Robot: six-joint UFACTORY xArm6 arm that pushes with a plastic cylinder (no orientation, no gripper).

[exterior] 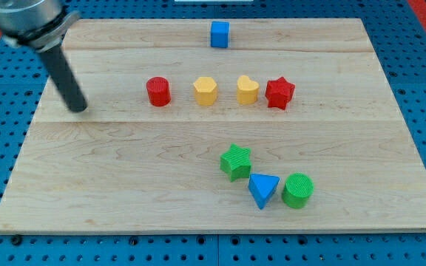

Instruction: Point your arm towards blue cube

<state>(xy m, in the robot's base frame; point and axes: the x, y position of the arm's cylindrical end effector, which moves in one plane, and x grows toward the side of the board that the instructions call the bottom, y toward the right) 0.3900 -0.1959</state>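
Note:
The blue cube [220, 35] stands near the view's top edge of the wooden board [124, 170], a little right of the middle. My tip [79, 108] is moving, just over or at the board at the view's left, far left of and below the blue cube. The nearest block to the tip is the red cylinder [158, 91], well to its right. The rod slants up to the arm's dark body at the view's top left corner.
A row right of the red cylinder holds a yellow hexagon block [206, 91], a yellow heart [247, 90] and a red star [279, 93]. Lower right lie a green star [236, 161], a blue triangle [262, 190] and a green cylinder [297, 191].

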